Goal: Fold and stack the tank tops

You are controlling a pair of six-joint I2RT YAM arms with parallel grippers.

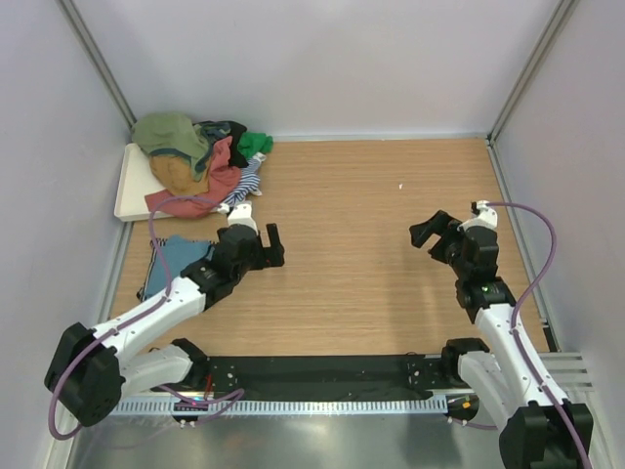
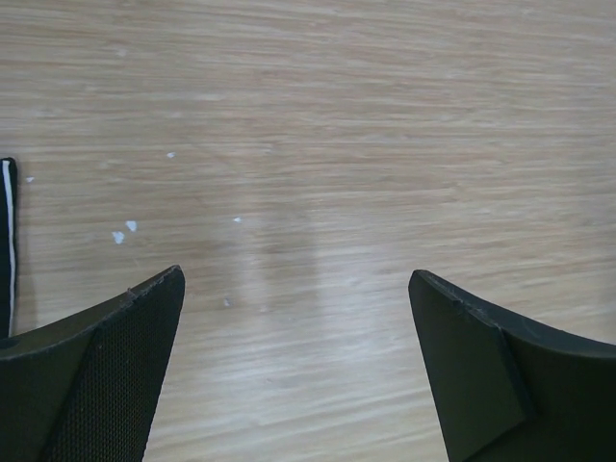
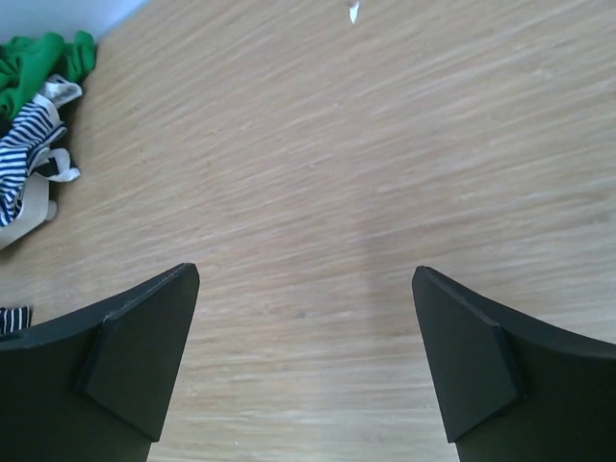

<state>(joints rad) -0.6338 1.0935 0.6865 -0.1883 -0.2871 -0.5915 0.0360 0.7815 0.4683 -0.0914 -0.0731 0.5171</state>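
A heap of tank tops (image 1: pixel 200 156) lies at the far left corner: olive (image 1: pixel 168 133), mustard (image 1: pixel 179 173), coral (image 1: pixel 223 176), green (image 1: pixel 256 144) and a black-and-white striped one (image 1: pixel 244 186). The striped (image 3: pixel 24 144) and green (image 3: pixel 38 58) tops also show in the right wrist view. A folded teal-blue tank top (image 1: pixel 176 259) lies flat at the left, partly under my left arm. My left gripper (image 1: pixel 272 246) is open and empty over bare wood, right of the teal top. My right gripper (image 1: pixel 430 233) is open and empty at the right.
A white tray (image 1: pixel 129 186) sits under the heap at the far left. White walls with metal corner posts close the table on three sides. A small white speck (image 1: pixel 400 185) lies on the wood. Purple cables loop from both arms.
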